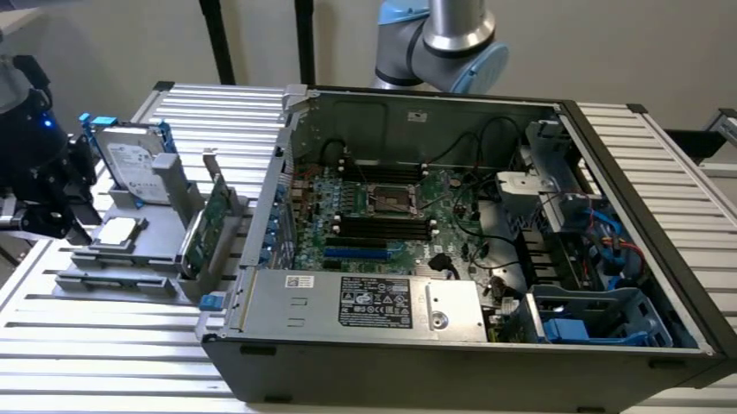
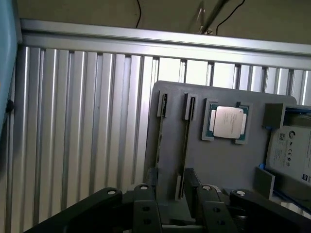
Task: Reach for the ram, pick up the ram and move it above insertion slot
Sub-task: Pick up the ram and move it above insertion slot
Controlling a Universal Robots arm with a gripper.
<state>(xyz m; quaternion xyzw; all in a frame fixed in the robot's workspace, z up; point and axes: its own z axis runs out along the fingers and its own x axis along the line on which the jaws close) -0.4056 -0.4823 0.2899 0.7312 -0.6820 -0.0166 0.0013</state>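
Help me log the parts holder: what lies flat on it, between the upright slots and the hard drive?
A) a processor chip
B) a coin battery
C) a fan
A: a square, silver-topped processor chip sits in a recess of the gray holder, beside the hard drive.

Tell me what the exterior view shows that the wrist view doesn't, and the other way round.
Exterior view: the open computer case with its motherboard and power supply, plus the green face of a bracketed card standing in the gray holder. Wrist view: the gripper, fingers apart, close over the holder's slotted end. Both: the gray holder, the processor chip, the hard drive and the ribbed table.
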